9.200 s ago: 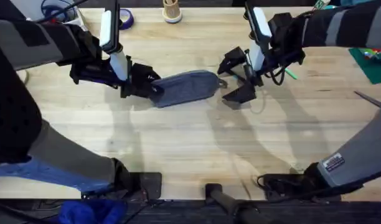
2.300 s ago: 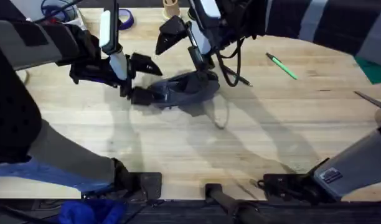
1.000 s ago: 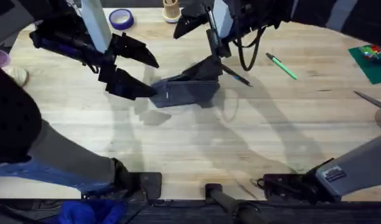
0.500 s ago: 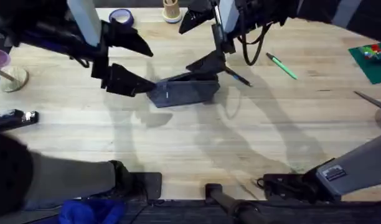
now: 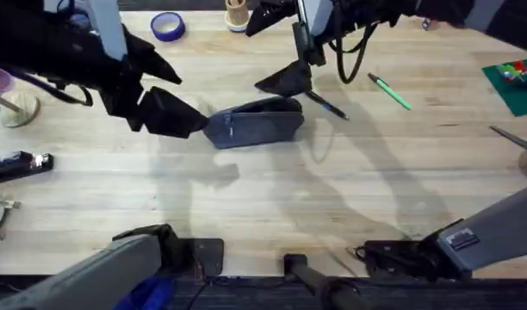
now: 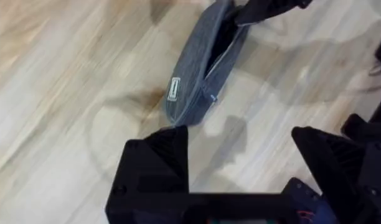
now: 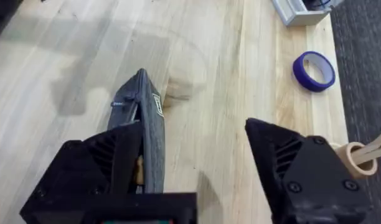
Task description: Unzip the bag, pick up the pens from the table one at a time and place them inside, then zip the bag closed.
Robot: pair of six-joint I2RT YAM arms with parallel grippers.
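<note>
Now bag (image 5: 253,126) lies lengthwise left-right on table (image 5: 263,207) — zipper gaping; both jaws wide, empty.

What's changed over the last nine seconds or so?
The left gripper let go of the bag and backed off, open. The right gripper crossed from the bag's right end to above it, also open. The bag now gapes unzipped, and a dark pen lies at its right end. The green pen stayed put.

blue tape roll (image 5: 166,27) | wooden peg (image 5: 237,14) | green mat (image 5: 513,82), colourful bits
</note>
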